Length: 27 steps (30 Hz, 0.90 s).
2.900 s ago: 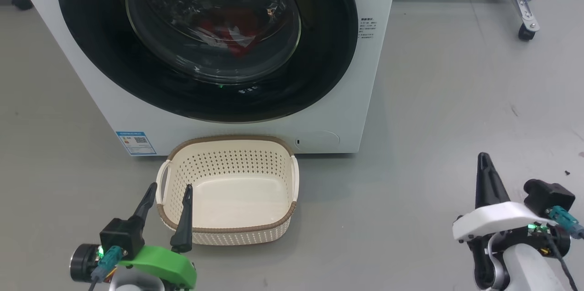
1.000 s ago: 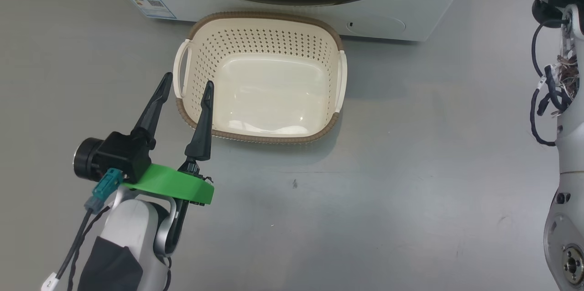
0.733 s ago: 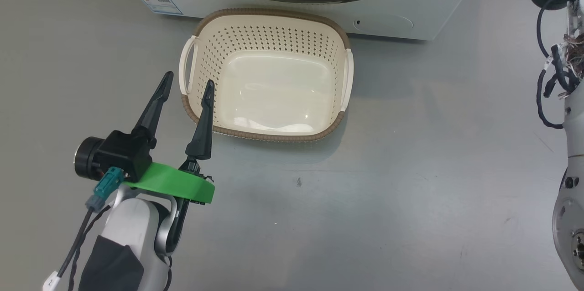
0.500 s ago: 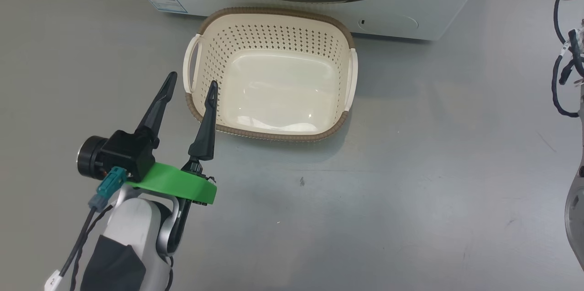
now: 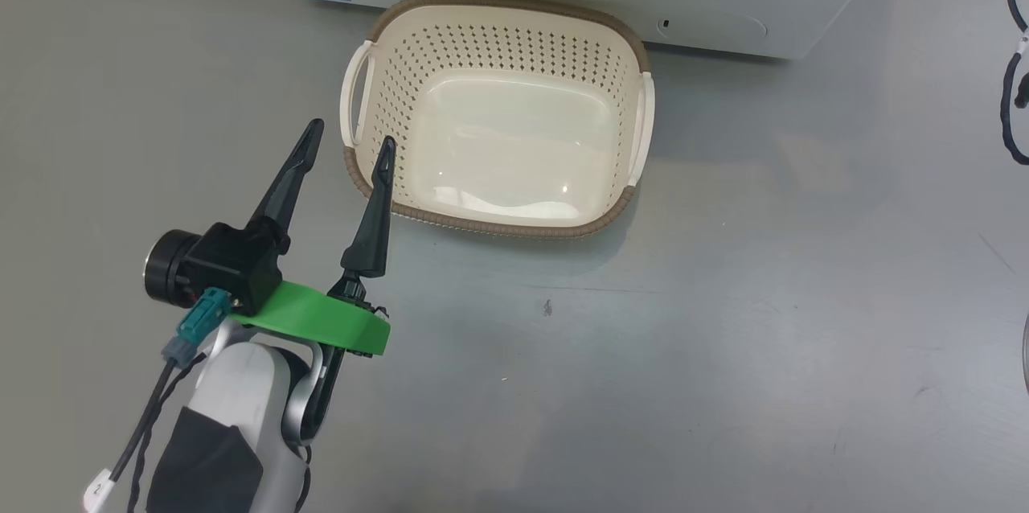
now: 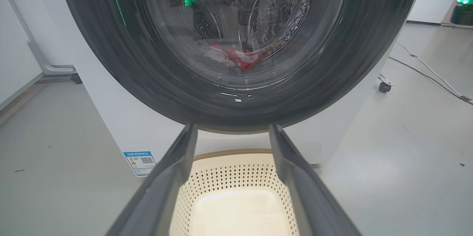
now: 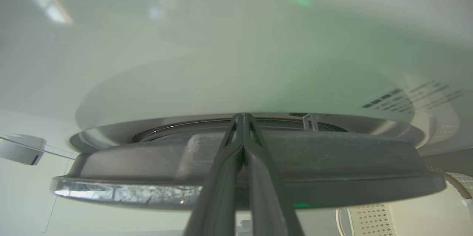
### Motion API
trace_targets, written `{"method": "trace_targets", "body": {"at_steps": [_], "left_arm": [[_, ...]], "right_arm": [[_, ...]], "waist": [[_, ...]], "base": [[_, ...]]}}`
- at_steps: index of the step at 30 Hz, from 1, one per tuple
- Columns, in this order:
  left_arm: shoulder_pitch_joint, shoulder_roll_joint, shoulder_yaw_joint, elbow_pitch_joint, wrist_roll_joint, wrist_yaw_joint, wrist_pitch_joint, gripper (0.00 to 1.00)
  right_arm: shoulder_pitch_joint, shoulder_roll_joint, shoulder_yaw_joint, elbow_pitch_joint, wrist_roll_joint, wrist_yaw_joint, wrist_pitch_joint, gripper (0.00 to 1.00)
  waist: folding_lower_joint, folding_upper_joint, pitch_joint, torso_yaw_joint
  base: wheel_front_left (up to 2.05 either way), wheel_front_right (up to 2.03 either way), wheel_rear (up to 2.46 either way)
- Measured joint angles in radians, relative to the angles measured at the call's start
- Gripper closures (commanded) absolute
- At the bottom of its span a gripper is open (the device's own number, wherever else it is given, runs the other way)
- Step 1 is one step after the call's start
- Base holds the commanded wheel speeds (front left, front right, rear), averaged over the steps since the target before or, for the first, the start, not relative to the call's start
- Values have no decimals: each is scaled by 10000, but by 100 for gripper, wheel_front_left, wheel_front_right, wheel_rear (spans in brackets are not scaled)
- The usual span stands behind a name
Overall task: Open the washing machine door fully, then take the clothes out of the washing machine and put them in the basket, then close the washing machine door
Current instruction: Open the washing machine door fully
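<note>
The door (image 6: 240, 14) looks shut against the machine (image 6: 111, 117), though the right wrist view does not settle whether the latch has let go. The clothes (image 6: 238, 56) lie behind the door's glass, low in the drum. The right gripper (image 7: 242, 117) is clenched on nothing, its fingers pressed together, tips at the seam where the door's dark rim meets the white front. The basket (image 5: 498, 47) sits on the floor just below the door, with nothing in it. The left gripper (image 5: 351, 133) hangs spread wide by the basket's left handle, holding nothing.

The step is opening the door. I judge it best to hook the closed tips behind the rim, then pull in an arc about the hinge rather than straight out. The left gripper should stay low, clear of the door's swing.
</note>
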<state>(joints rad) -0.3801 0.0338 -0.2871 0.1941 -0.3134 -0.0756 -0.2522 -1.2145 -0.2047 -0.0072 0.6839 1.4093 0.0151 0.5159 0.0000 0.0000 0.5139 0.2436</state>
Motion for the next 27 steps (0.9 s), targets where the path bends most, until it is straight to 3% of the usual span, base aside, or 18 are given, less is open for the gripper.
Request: {"method": "trace_targets", "body": {"at_steps": [15,27], "left_arm": [[-157,-15,56,0,71,-2,0,0],[-187,-36,121,61,82,-2,0,0]], "right_arm": [[-333,-130,84,414,155,46,763,100],[-359,-176,146,740,516,293,1659,100]], "waist": [[0,0,153,109],[0,0,40,-26]], "base": [[0,0,0],[0,0,0]]}}
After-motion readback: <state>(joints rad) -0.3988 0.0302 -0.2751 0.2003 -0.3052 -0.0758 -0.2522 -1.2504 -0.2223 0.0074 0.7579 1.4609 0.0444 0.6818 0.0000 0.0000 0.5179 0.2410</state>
